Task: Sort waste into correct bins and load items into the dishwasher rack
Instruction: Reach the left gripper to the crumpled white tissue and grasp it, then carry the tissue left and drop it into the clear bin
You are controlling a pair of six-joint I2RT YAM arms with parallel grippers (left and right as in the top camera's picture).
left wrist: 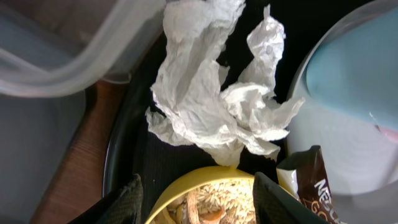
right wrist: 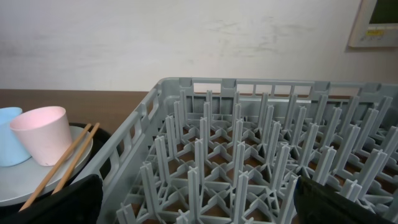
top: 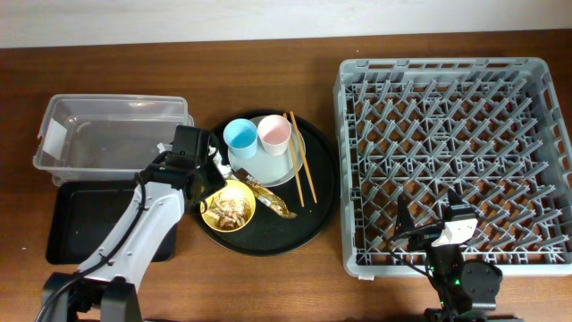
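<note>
The crumpled white tissue lies on the round black tray between the clear tub and the yellow bowl, which holds beige food scraps. My left gripper hovers open and empty over the bowl's rim, just short of the tissue. The gold-brown wrapper lies beside the bowl. The blue cup and pink cup stand on the pale plate, with the chopsticks lying across its right edge. My right gripper is open and empty above the grey dishwasher rack, near its front edge.
The flat black tray sits in front of the clear tub at the left. The round black tray carries the dishes between the bins and the rack. The rack's upright pegs fill the right wrist view.
</note>
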